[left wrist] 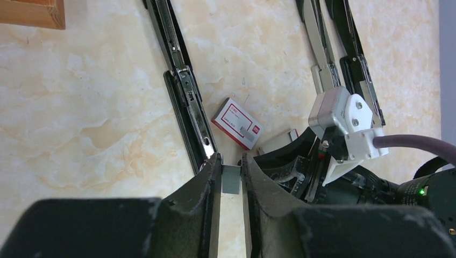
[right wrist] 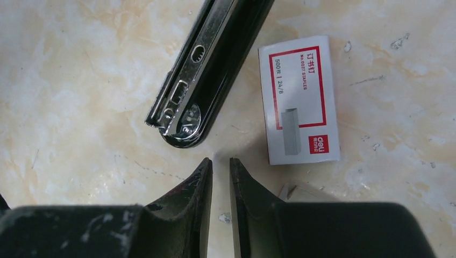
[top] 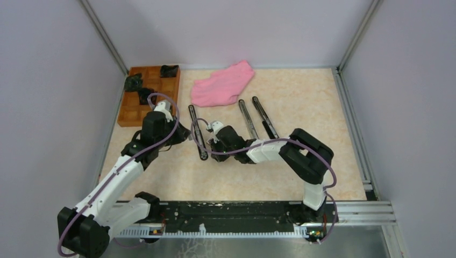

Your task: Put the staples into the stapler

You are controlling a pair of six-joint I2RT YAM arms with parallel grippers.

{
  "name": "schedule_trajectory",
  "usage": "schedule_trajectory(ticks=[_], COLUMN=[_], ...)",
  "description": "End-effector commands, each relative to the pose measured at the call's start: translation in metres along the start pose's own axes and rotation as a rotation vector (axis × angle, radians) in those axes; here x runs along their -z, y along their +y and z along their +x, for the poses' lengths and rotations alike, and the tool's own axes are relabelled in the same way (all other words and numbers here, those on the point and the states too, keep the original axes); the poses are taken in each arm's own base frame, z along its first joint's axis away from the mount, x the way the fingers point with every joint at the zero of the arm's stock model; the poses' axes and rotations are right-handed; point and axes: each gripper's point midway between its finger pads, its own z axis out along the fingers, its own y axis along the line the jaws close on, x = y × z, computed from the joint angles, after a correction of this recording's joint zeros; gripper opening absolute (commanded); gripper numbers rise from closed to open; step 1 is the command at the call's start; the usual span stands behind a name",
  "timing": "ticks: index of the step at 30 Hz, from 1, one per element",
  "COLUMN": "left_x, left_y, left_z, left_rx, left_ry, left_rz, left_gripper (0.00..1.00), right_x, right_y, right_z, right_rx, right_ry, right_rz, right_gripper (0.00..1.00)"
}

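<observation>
My left gripper (left wrist: 232, 161) is shut on the staples (left wrist: 232, 180), a small grey block held between its fingertips well above the table. It is beside the middle of an opened black stapler (left wrist: 185, 91) that lies flat with its metal channel up. The stapler also shows in the top view (top: 197, 131) and the right wrist view (right wrist: 207, 80). My right gripper (right wrist: 221, 163) is nearly closed and empty, with a narrow gap, just short of the stapler's rounded end. In the top view my left gripper (top: 183, 134) and right gripper (top: 213, 141) flank the stapler.
A white and red staple box (right wrist: 298, 99) lies right of the stapler and also shows in the left wrist view (left wrist: 236, 123). A second opened stapler (top: 257, 118) lies further right. A pink cloth (top: 223, 83) and a wooden compartment tray (top: 148, 94) sit at the back.
</observation>
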Motion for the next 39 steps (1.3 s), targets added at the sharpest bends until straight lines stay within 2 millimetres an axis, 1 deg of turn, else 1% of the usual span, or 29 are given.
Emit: schedule_trajectory(ticks=[1,4,10,17,23,26,29,31,33,36,39], left_x=[0.005,0.005,0.006,0.000,-0.011,-0.017,-0.023,-0.027,-0.030,-0.034,-0.037], left_y=[0.001,0.002,0.005,0.005,0.005,0.004,0.005,0.005,0.004,0.007,0.012], left_z=[-0.005,-0.004,-0.003,0.002,0.012,0.016,0.020,0.022,0.026,0.031,0.037], left_rx=[-0.012,-0.010,-0.010,-0.006,0.010,0.017,0.022,0.023,0.021,0.019,0.017], left_ry=[-0.019,-0.014,-0.011,0.021,0.085,0.114,0.140,0.155,0.171,0.186,0.199], left_rz=[-0.012,-0.018,-0.032,-0.033,-0.042,-0.047,-0.060,-0.073,-0.093,-0.142,-0.208], left_gripper=[0.24,0.24,0.24,0.23,0.21,0.20,0.19,0.19,0.18,0.17,0.16], right_x=[-0.012,-0.018,-0.022,-0.012,-0.008,0.001,0.015,0.026,0.037,0.062,0.083], right_y=[0.012,0.019,0.037,0.045,0.047,0.039,0.026,0.015,0.001,-0.015,-0.035], right_z=[-0.026,-0.024,-0.027,-0.040,-0.042,-0.042,-0.045,-0.046,-0.048,-0.058,-0.060], right_rx=[0.005,0.000,-0.003,0.018,0.024,0.037,0.063,0.078,0.088,0.094,0.095], right_ry=[-0.084,-0.079,-0.098,-0.147,-0.179,-0.198,-0.225,-0.240,-0.262,-0.323,-0.366], right_rz=[-0.009,-0.036,-0.091,-0.126,-0.142,-0.100,-0.033,0.022,0.097,0.193,0.291], right_gripper=[0.18,0.17,0.16,0.16,0.16,0.16,0.18,0.20,0.22,0.25,0.29])
